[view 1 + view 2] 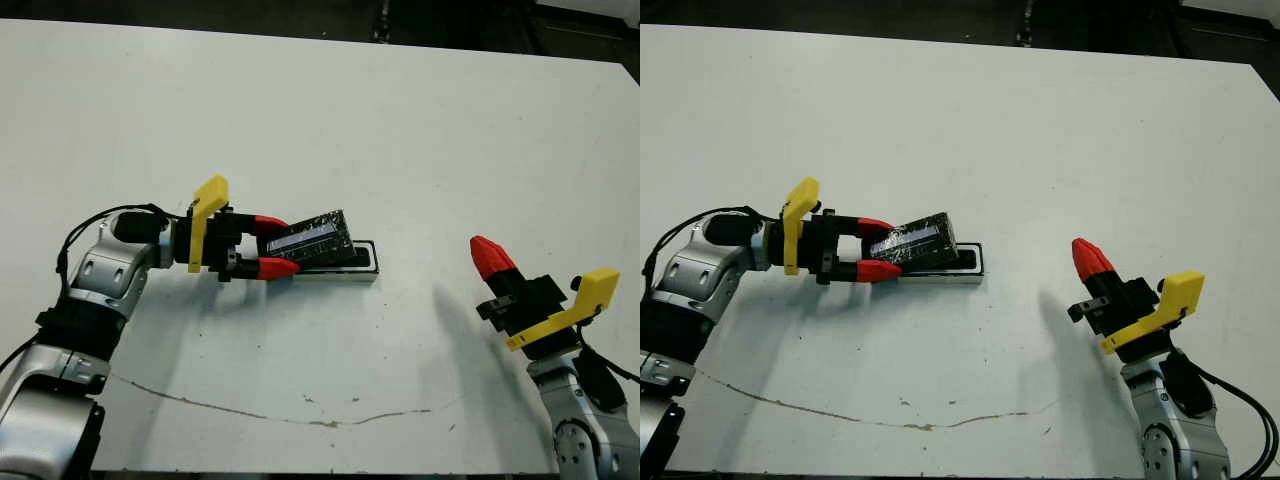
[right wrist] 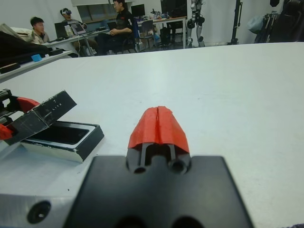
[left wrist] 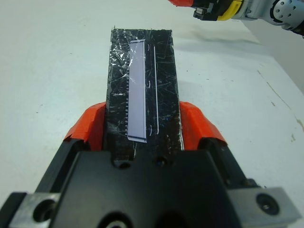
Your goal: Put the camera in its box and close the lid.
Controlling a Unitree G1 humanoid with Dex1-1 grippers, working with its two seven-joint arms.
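Note:
The lid (image 1: 318, 238), a glossy black slab with a pale strip, is tilted with its far end over the box (image 1: 364, 270). My left gripper (image 1: 275, 245) is shut on the lid's near end, one red finger on each long side, as the left wrist view shows (image 3: 142, 126). The box (image 2: 80, 145) rests on the table left of centre, and its hollow looks dark. I cannot tell whether the camera lies in it. At the right, my right gripper (image 1: 490, 257) hovers apart from the box with its red fingers (image 2: 159, 126) pressed together, holding nothing.
A thin grey scratch (image 1: 300, 415) runs across the white table near its front edge. Beyond the far edge, in the right wrist view, people (image 2: 116, 23) sit at desks. Bare table lies between the box and my right gripper.

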